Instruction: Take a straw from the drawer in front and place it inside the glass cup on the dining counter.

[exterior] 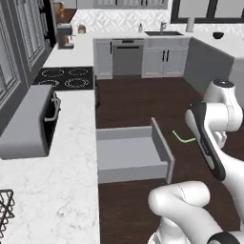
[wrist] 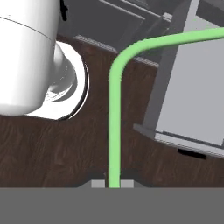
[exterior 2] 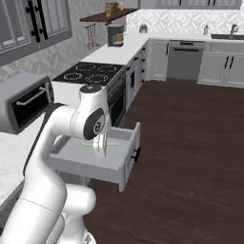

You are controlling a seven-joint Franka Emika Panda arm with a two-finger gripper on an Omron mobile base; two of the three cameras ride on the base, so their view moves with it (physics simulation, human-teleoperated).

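- Left base view: the straw [exterior: 183,138] shows as a thin green line with a short bend, out past the front panel of the open drawer [exterior: 131,155] and over the dark wood floor [exterior: 143,102]. It sits right against the arm's hand end, so it is already at the jaws, not lying in the drawer tray. The gripper itself is hidden behind the arm's links here, so its closure cannot be read from this side.

- Right base view: the green straw [exterior 2: 97,143] lies roughly level, its line running across the drawer [exterior 2: 102,157] opening, partly behind the arm's wrist. Its long axis looks near horizontal from here.

- Hand view: the straw [wrist: 114,113] rises straight out from between the two finger tips of the gripper [wrist: 113,183] and runs directly away from them, then bends off to one side at its far end. The jaws are pinched closed on its lower end, so the long axis continues the jaws' own line. The drawer [wrist: 192,92] lies off to the side of the straw, past the bend, with floor beneath.

- Judgement: the glass cup and the dining counter are somewhere other than ahead of the jaws, so the carry will likely need a wide turn, and the straw must end pointing downward.
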